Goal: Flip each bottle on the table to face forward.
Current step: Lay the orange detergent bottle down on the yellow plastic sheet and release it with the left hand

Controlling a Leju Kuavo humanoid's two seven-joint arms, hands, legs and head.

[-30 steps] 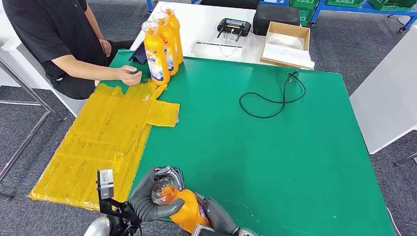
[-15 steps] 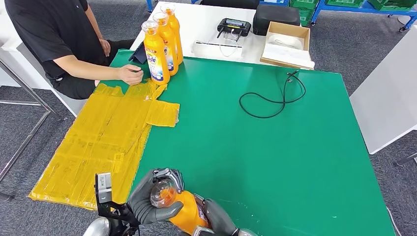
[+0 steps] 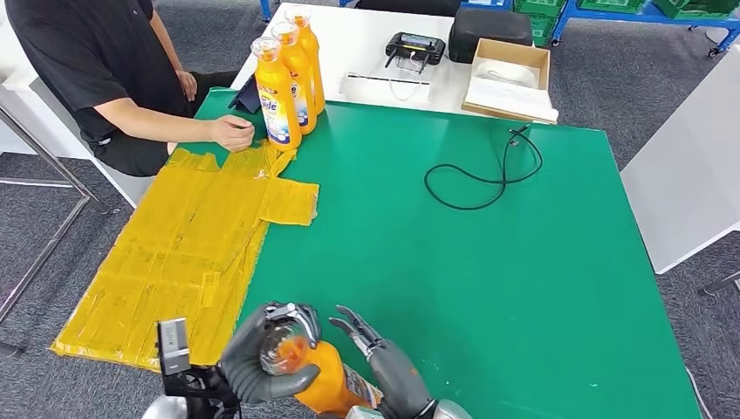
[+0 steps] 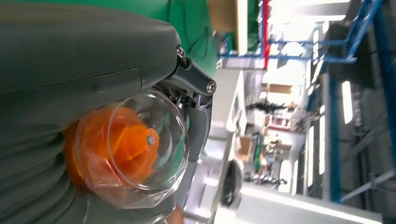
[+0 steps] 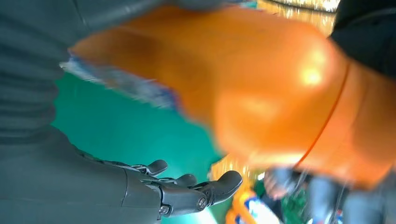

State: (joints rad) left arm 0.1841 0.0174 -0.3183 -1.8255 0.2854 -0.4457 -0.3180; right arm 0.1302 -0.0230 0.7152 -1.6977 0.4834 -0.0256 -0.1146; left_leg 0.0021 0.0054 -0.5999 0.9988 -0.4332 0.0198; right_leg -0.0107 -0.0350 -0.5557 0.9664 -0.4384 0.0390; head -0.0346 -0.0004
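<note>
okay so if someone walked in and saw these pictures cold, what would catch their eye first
Probably the orange bottle at the near edge of the green table, gripped near its clear cap by the left robot hand, with the right robot hand open beside it. Next, the three matching orange bottles standing in a row at the far left corner, by a seated person's hand resting on the yellow sheet.

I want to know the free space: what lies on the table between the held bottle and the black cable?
In the head view, only bare green table lies between the held bottle, gripped by the left hand, and the black cable.
</note>
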